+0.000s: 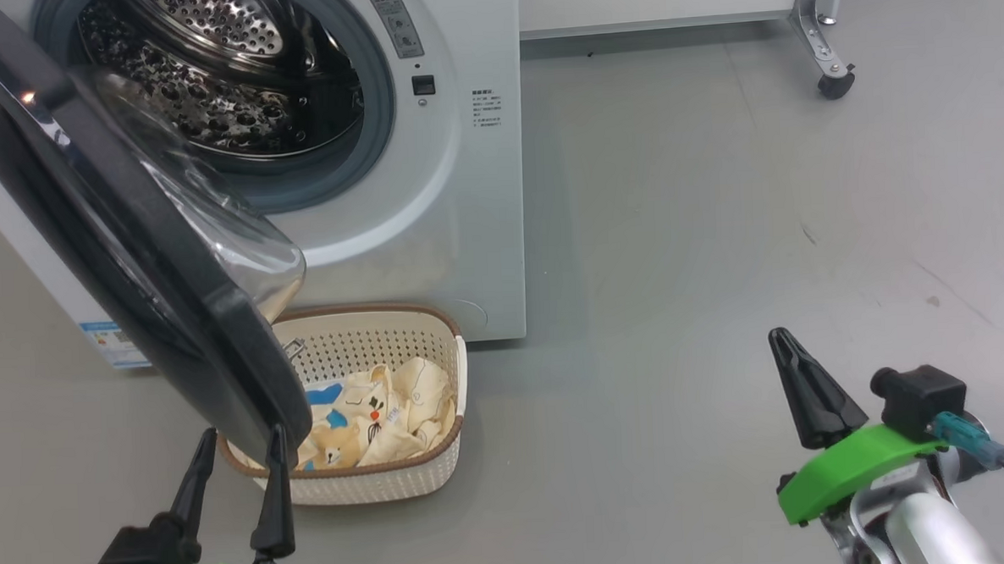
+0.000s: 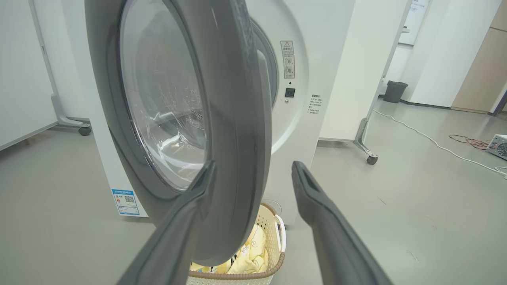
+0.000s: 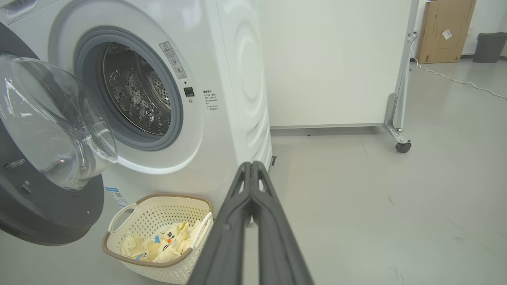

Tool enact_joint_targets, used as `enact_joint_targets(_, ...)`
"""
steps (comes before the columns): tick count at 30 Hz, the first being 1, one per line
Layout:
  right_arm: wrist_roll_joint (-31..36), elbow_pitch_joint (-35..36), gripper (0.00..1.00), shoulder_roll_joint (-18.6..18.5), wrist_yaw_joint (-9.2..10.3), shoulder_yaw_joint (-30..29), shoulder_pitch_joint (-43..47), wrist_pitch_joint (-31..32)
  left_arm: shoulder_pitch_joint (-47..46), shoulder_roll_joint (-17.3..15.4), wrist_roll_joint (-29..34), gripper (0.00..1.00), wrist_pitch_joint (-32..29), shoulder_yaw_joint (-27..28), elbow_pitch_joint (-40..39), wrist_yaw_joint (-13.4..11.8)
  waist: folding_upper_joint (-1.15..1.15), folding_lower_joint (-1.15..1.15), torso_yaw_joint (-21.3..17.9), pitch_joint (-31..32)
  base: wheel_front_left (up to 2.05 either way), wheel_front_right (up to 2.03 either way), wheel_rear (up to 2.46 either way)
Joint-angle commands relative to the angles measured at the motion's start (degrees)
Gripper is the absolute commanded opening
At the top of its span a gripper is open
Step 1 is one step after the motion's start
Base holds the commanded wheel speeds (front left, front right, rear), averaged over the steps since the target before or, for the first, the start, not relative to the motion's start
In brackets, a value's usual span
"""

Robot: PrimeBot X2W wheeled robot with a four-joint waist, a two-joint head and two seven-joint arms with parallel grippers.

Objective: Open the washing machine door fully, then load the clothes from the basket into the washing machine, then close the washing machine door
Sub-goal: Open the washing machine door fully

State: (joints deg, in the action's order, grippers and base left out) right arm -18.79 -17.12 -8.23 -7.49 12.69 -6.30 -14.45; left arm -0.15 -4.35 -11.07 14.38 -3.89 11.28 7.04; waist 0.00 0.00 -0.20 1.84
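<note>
1. The washing machine door [image 1: 128, 247] runs off the head view at 9 and 12 o'clock, so its hinge side is out of frame.
2. Its lower rim hides the basket's [image 1: 369, 343] 9 o'clock corner and some of the clothes [image 1: 398, 414].
3. The washing machine [image 1: 466, 233] is cut off at 12 o'clock, and the top of the drum [image 1: 231, 82] with it. Its printed notice [image 1: 487, 107] is too small to read.
4. The blue sticker [image 1: 110, 340] is partly covered by the door.
5. At 7 o'clock, the left gripper [image 1: 244, 433] has its body cut off. Whether it touches the door's rim cannot be told.
</note>
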Motion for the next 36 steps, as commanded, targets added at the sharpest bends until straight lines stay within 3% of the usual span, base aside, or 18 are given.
enact_joint_targets(1,1.35,2.13,0.63,0.14,0.00,-0.33,-1.05,-0.54,-1.79,-0.70,0.37,1.00,0.62,2.30,-2.07,0.08,0.00,0.00,0.01,-0.12,0.00,0.00,0.00)
enact_joint_targets(2,2.23,2.49,1.00,0.86,0.00,-1.55,-0.75,-0.54,-1.80,-0.71,0.40,1.00,0.62,2.42,-2.08,0.09,0.00,0.00,0.01,-0.21,0.00,0.00,0.00)
enact_joint_targets(13,6.90,3.15,1.00,3.93,0.00,-5.04,0.35,-0.54,-2.33,-0.63,0.66,1.00,0.62,3.27,-1.74,0.19,0.00,0.00,-0.12,-1.32,0.00,0.00,0.00)
enact_joint_targets(36,8.93,3.28,1.00,4.97,0.00,-5.50,-0.01,-0.54,-2.46,0.22,1.09,1.00,0.62,4.01,-0.80,0.29,0.00,0.00,-0.19,-1.42,0.00,0.00,0.00)
